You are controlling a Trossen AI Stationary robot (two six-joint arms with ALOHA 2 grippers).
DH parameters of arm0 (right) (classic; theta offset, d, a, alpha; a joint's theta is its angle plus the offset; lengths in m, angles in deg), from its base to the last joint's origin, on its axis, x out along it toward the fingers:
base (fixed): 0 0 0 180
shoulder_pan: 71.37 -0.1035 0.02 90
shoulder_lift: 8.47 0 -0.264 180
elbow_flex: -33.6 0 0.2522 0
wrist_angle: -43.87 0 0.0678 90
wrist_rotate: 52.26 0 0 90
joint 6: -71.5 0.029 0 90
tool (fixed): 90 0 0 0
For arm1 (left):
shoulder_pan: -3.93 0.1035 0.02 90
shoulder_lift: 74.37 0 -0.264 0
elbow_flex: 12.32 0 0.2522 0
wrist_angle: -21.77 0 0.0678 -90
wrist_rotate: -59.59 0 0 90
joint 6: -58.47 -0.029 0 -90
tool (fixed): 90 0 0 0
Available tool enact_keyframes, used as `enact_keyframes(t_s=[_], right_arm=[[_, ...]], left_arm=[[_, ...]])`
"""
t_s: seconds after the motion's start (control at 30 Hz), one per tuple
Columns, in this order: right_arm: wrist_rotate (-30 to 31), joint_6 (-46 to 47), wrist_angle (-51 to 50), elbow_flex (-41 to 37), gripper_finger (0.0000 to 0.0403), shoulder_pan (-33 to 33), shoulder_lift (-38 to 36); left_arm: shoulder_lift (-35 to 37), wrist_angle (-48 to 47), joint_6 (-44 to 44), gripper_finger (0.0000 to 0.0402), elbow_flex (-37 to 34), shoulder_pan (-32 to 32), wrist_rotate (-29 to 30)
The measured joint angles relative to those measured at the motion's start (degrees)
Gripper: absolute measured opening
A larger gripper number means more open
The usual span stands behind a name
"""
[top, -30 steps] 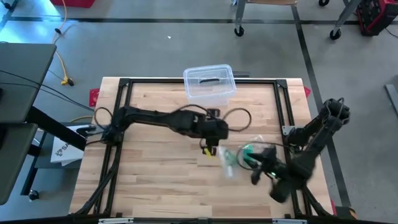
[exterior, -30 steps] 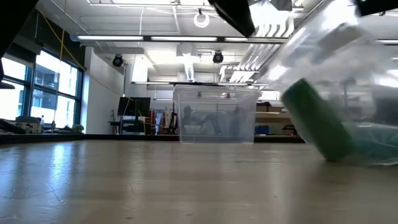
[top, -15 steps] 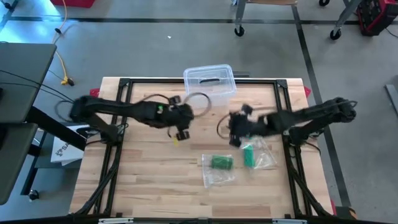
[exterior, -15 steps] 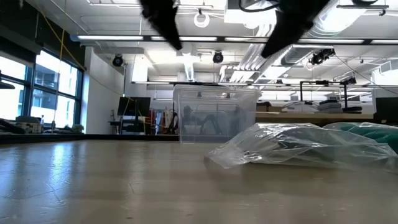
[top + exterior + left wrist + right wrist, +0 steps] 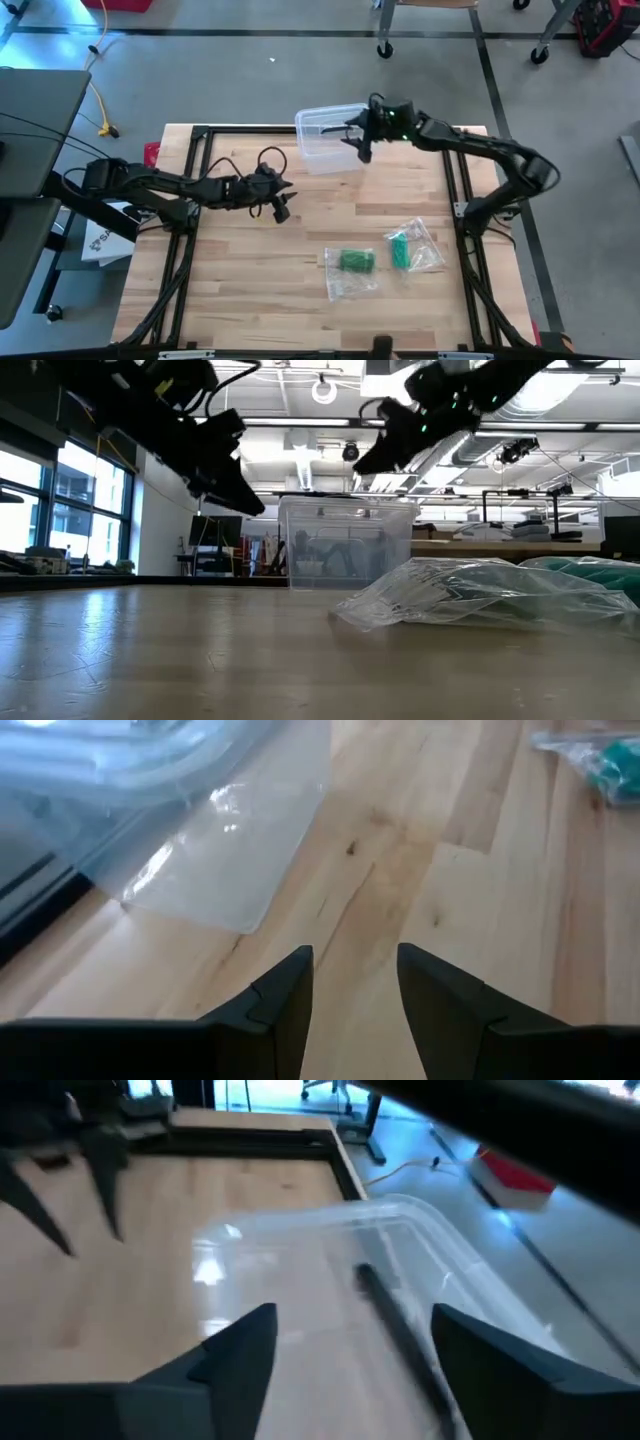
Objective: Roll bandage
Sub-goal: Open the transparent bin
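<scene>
Both jaws open and empty above the bench [image 5: 250, 290], bandages lying loose in their bags.

Right gripper [image 5: 362, 134] spread wide, holding nothing, raised over the near edge of the clear plastic bin [image 5: 325, 135] at the far side of the bench; inside that bin, a dark stick-like item [image 5: 400, 1330], seen from the right wrist view. Left gripper [image 5: 281, 199] parted with a modest gap, also empty, hanging over bare wood left of centre, just short of the bin. Well apart from both, toward the near right of the bench: one green bandage roll [image 5: 355, 262] inside a clear plastic bag [image 5: 350, 281], and just beside it a second green roll [image 5: 399, 249] in another clear bag [image 5: 420, 250]. Both bags flat on the wood, crumpled, showing as a clear heap [image 5: 470, 592] in the low view.
</scene>
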Motion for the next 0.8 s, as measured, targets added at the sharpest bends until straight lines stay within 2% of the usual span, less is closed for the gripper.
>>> enact_keyframes(t_s=[0.13, 0.33, 0.47, 0.7, 0.8], right_arm=[[-1.89, -7.03, 1.21, 3.79, 0.0283, 2.68, 7.10], [-1.64, -15.81, -7.56, 12.84, 0.0270, 2.98, 15.24], [-1.75, -20.03, -15.29, 18.10, 0.0214, 2.95, 17.52], [-0.73, -20.24, -17.64, 20.96, 0.0027, 2.98, 17.68], [3.83, -19.50, -17.64, 23.30, 0.0024, 2.40, 17.68]], left_arm=[[-0.06, 0.11, 2.37, 0.0140, -1.44, 0.83, 0.02], [-0.04, 1.97, 6.17, 0.0140, -1.34, 1.01, 0.04], [-0.04, 1.97, 9.25, 0.0140, -1.36, 0.93, 0.04], [-0.06, 2.67, 9.70, 0.0140, -1.36, -0.20, 2.67], [-0.06, 2.74, 9.63, 0.0140, -1.34, -0.81, 4.54]])
